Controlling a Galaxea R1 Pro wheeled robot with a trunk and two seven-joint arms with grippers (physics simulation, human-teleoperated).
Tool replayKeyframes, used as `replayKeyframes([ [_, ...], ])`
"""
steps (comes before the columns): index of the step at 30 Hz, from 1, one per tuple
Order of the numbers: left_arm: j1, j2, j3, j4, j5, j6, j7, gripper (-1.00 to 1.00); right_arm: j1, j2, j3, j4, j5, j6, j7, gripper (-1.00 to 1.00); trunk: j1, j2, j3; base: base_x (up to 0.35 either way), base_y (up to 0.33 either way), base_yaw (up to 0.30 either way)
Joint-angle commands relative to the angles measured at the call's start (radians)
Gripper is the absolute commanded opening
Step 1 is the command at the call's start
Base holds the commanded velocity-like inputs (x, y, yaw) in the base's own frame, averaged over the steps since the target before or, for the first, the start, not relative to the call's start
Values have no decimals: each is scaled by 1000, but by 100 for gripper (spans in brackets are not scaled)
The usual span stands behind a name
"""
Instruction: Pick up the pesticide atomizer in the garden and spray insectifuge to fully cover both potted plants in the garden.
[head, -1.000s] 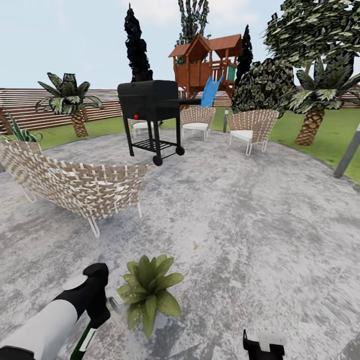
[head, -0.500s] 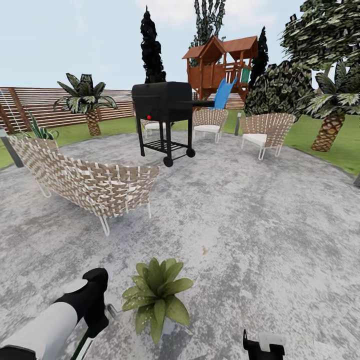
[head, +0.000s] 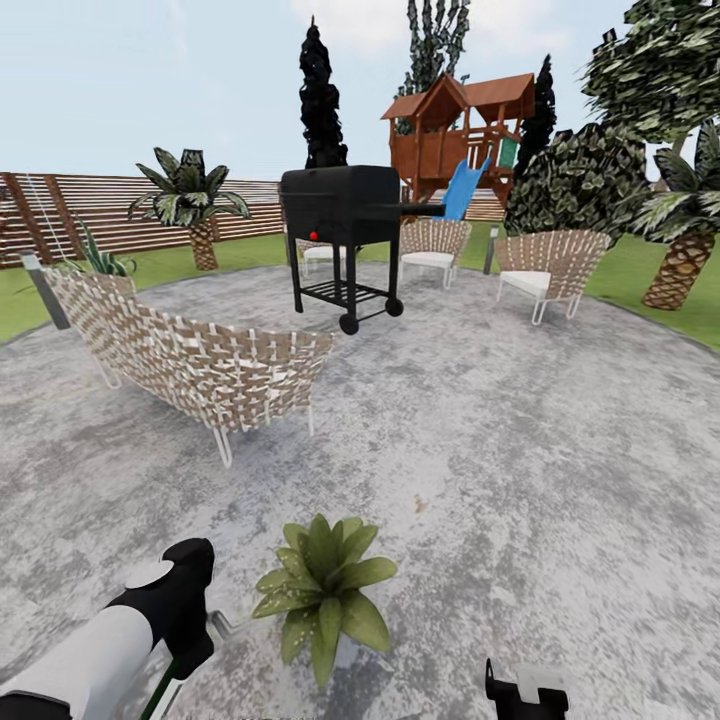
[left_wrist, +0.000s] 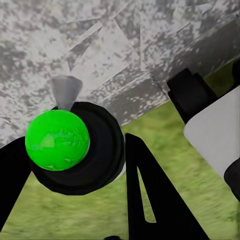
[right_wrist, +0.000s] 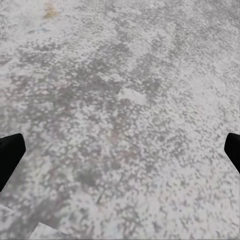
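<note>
At the robot's feet: round grey patio (head: 520, 470), speckled paving running out to the lawn.
Left gripper (left_wrist: 75, 165): fingers pressed against the pesticide atomizer (left_wrist: 57, 140), seen end-on from the wrist as a bright green cap in a black ring; from the head view a sliver of the dark green bottle hangs below the left arm (head: 110, 640) at the near left.
Right gripper (head: 527, 690): low at the near edge; from its wrist, the two black fingertips (right_wrist: 10, 155) sit wide apart over bare paving, nothing between them.
Potted plant (head: 325, 592): green rosette on the patio, just beside the left gripper.
Middle ground: woven sofa (head: 200, 360) to the left, black grill (head: 342, 225) past it.
Further back: three woven chairs (head: 548, 265), wooden playset with blue slide (head: 460, 140).
Far edge: slatted brown fence (head: 90, 215), palms (head: 195, 200) and dark trees.
</note>
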Motion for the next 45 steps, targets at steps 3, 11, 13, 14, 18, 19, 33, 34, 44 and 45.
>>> replayKeyframes([
  [3, 0, 1, -4, -2, -5, 6, -7, -100, -1, 0, 9, 0, -8, -2, -3, 100, 0, 0, -1, 0, 0, 276],
  [11, 0, -9, 9, -2, 11, 7, 56, -100, -1, 0, 9, 0, -8, -2, -3, 100, 0, 0, -1, 0, 0, 189],
  [13, 0, -11, 11, -2, 13, 7, 56, -100, 0, 0, 9, 0, -8, -2, -3, 100, 0, 0, -1, 0, 0, 10],
  [14, 0, -12, 13, -2, 14, 7, 56, -100, 0, 0, 9, 0, -8, -2, -3, 100, 0, 0, -1, 22, 0, 4],
  [18, 0, -15, 12, -2, 32, 7, 56, -100, -1, 0, 9, 0, -8, -2, -3, 100, 0, 0, -1, 148, -95, 1],
  [19, 0, -15, 11, -2, 39, 7, 56, -100, -1, 0, 9, 0, -8, -2, -3, 100, 0, 0, -1, 76, -202, 0],
  [33, 0, -15, 15, -14, 46, 7, 59, -100, 0, -3, 9, 0, -6, -2, -2, 100, 0, 0, -9, 24, -262, 37],
  [34, 0, -12, 15, -14, 46, 7, 62, -100, 0, -3, 9, 0, -5, -2, -1, 100, 0, 0, -9, 227, -181, 1],
  [44, 0, -13, 46, -9, 46, 7, 63, -100, -1, -3, 9, -1, -8, -2, -3, 100, 0, 0, -9, -9, -135, 0],
  [45, 0, -12, 46, -10, 46, 7, 63, -100, -1, -3, 9, -1, -8, -2, -3, 100, 0, 0, -9, -226, -174, 59],
])
